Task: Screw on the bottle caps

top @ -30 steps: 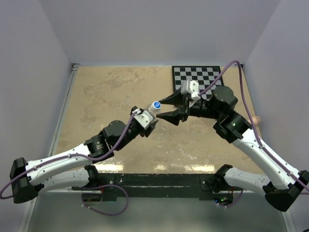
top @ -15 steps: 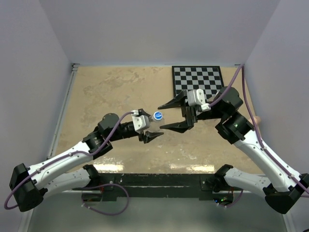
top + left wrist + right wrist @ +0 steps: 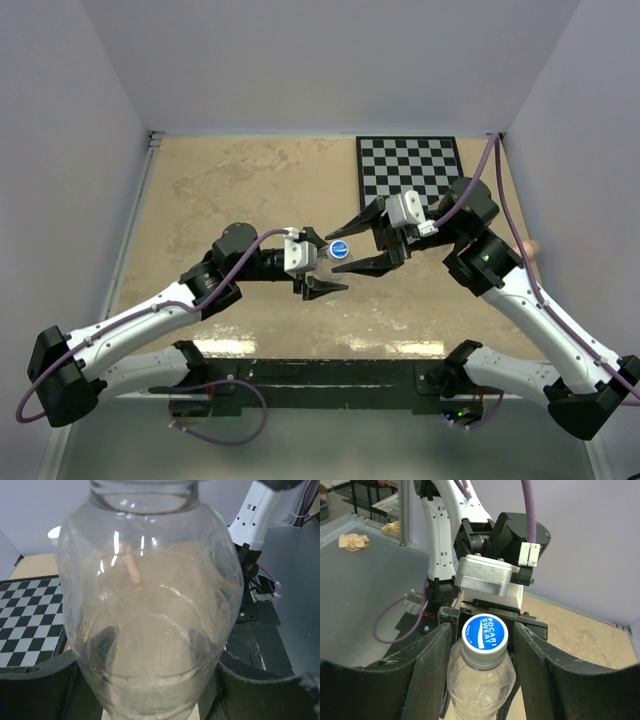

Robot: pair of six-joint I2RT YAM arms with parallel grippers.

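While my left gripper [image 3: 325, 262] clamps the short bottle [image 3: 150, 620], my right gripper [image 3: 482, 627] straddles its blue cap [image 3: 484, 634], fingers parted, not touching.

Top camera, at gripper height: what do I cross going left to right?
In order: left arm's white wrist block → blue cap → right arm's white wrist block → pinkish stick by the right wall.

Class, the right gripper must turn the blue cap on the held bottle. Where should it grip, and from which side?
Grip the blue cap by its round side wall, a finger on each side, coming in level from the right, square to the axis of the bottle. The left gripper clamps the body, so only the cap is free; the right gripper straddles it, open.
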